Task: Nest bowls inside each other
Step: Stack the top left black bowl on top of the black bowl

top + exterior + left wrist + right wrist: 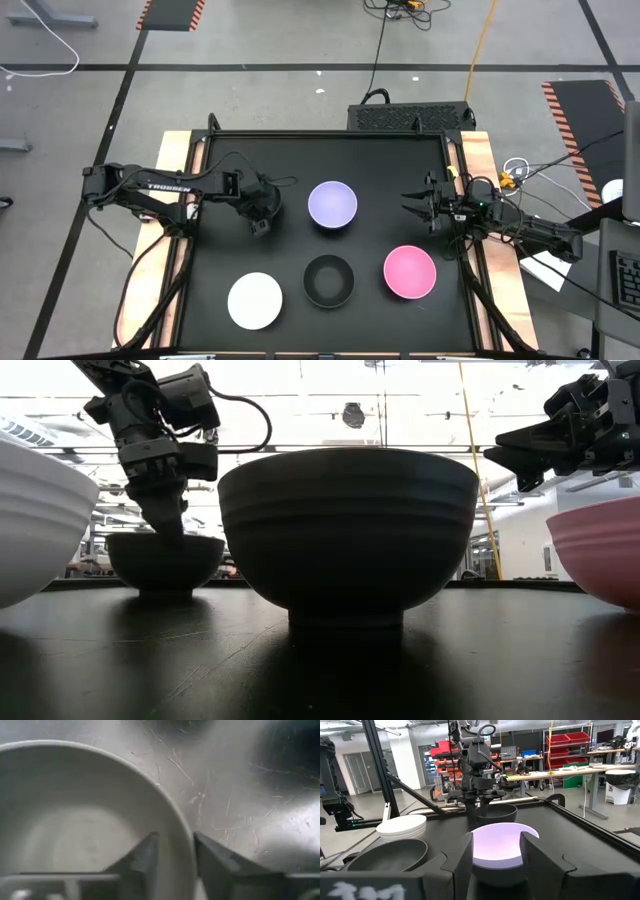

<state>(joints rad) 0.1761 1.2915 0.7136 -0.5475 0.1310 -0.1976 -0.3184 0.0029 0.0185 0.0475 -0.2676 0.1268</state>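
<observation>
Closest to the low camera: a black bowl (348, 530), upright at the middle of the table's (220, 250) near edge. Flanked by a white bowl (35, 520) toward the near left corner and a pink bowl (600, 550) toward the near right corner, each standing apart from it. Farther back, at mid-table, a lavender bowl (332, 204), also alone and empty.

Just left of the lavender one, toward the left edge, a second black bowl (165, 565), mostly hidden from above by the arm. Reaching down into it, the left gripper (175, 840): one finger inside the wall, one outside, drawn in narrow and apparently pinching the rim between them. No nesting done yet, by the look of it; every visible bowl on its own spot.

Step in hand, most likely: securing this rim grip before a lift. Worth making sure both pads press the wall squarely, not just its lip, since a thin curved rim can pivot in a narrow pinch. Better to rise straight up and keep the bowl level, then carry it high enough to clear the lavender rim next door. Best lowered centred over the target and released only once seated.

Over the right edge, well above the table, the right gripper (408, 203): fingers spread, holding nothing, pointed toward the lavender bowl, waiting.
</observation>
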